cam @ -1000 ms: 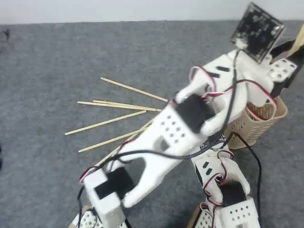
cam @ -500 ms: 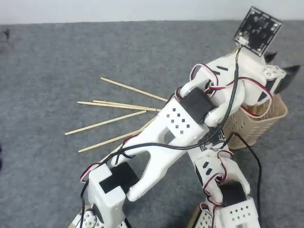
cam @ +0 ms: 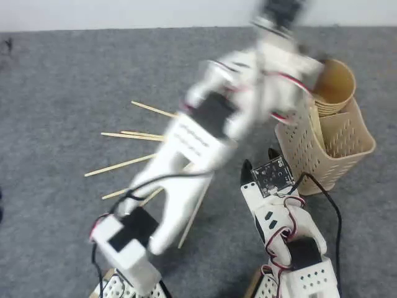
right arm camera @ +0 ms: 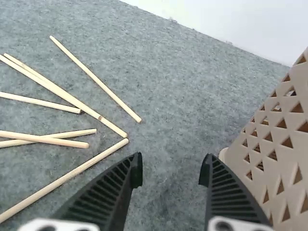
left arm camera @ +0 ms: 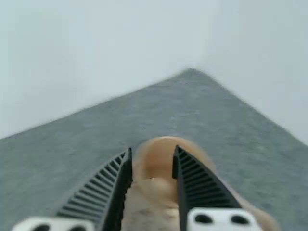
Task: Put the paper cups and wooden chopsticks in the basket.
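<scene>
Two arms work over a grey surface [cam: 56,74]. Your left arm [cam: 198,133] stretches across the high view toward the basket [cam: 347,155], which stands upright at the right side. A stack of cups [cam: 335,84] sits inside the basket, its rim rising above the basket's wall. In the left wrist view, the left gripper [left arm camera: 153,150] has its jaws apart with a clear gap, and a cup [left arm camera: 156,171] shows blurred just beyond them; you cannot tell whether the fingers touch it. Your right gripper [right arm camera: 172,168] hangs low over the surface, just beside the basket's wall [right arm camera: 281,159], its jaws spread and nothing between them. In the high view, this gripper [cam: 258,162] lies between the left arm and the basket. Several chopsticks [cam: 139,135] lie scattered flat on the surface, well apart from the basket, some passing under the left arm. The right wrist view shows the chopsticks [right arm camera: 72,98] fanned out and crossing, the nearest one ending just short of the right gripper's fingers [right arm camera: 130,175].
</scene>
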You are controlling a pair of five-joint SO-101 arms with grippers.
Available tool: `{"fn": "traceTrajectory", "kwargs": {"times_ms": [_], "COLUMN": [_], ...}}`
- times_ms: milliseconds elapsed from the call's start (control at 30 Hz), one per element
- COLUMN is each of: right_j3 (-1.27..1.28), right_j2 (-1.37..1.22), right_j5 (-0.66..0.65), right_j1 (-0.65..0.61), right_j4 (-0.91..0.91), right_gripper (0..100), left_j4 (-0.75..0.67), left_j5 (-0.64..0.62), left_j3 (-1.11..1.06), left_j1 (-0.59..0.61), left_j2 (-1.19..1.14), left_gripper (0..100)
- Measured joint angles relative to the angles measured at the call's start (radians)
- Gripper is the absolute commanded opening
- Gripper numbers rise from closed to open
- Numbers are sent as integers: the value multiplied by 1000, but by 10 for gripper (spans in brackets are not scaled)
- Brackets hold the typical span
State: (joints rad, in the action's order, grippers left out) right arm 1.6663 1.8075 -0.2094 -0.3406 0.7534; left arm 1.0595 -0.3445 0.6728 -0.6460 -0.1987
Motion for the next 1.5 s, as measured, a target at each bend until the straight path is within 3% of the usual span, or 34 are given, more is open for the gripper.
{"fn": "traceTrajectory", "kwargs": {"times_ms": [133, 267, 367, 467, 567, 667, 833, 1000, 1167, 1500], "right_j3": [0, 0, 0, 0, 0, 0, 0, 0, 0, 0], "right_j2": [0, 0, 0, 0, 0, 0, 0, 0, 0, 0], "right_j5": [0, 0, 0, 0, 0, 0, 0, 0, 0, 0], "right_j1": [0, 0, 0, 0, 0, 0, 0, 0, 0, 0], "right_j4": [0, 0, 0, 0, 0, 0, 0, 0, 0, 0], "right_gripper": [209, 209, 209, 209, 209, 209, 209, 209, 209, 209], "left_j4": [141, 333, 500, 635, 655, 595, 440, 404, 404, 485], "left_j5": [29, 224, 451, 783, 1086, 1224, 1310, 1393, 1499, 1565], "left_j3": [0, 0, -3, -54, -84, -84, -84, -35, 81, 502], "left_j1": [209, 402, 466, 499, 560, 637, 701, 700, 697, 617], "left_j2": [58, 95, 86, 18, -87, -189, -353, -470, -618, -957], "left_gripper": [165, 186, 183, 179, 179, 180, 181, 181, 181, 181]}}
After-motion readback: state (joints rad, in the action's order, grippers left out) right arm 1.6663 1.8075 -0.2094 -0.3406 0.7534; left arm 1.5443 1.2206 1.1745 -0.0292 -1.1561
